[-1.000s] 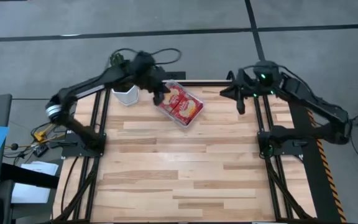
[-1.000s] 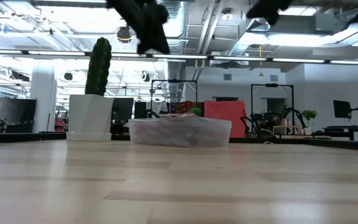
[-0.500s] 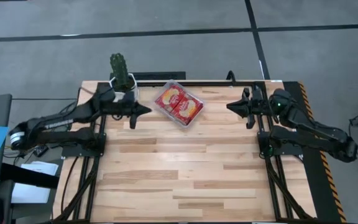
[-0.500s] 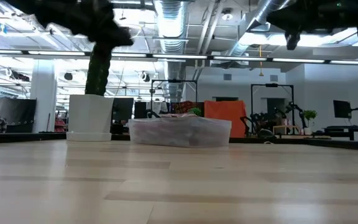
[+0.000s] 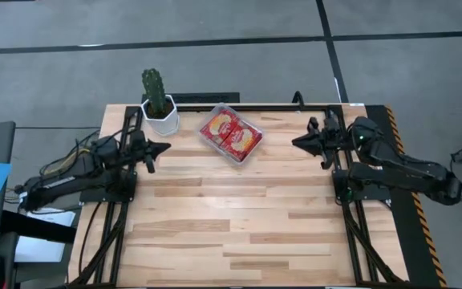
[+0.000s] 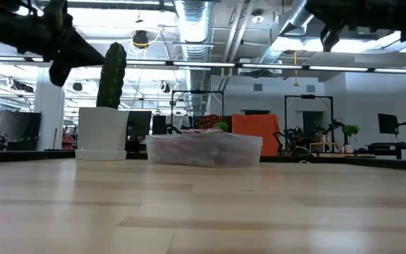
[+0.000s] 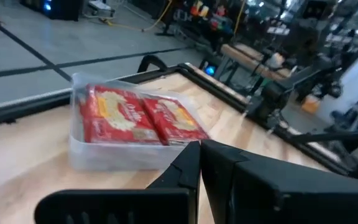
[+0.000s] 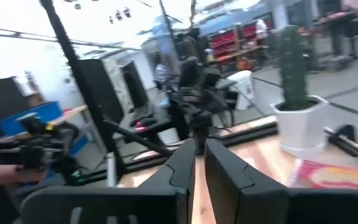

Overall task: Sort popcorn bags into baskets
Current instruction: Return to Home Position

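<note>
Popcorn bags (image 5: 231, 133) lie in basket (image 6: 203, 154); jaws closed.

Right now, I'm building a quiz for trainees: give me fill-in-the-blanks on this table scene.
The popcorn bags lie ___ the clear basket.
The cactus stands in a ___ pot.
The left gripper and right gripper are both ___, holding nothing.
Missing: inside; white; shut.

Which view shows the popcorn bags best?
Left wrist view: the popcorn bags lie close, two red faces side by side in the clear tray. High view shows them small from above; low view, a red sliver over the rim; right wrist view, one corner.
</note>
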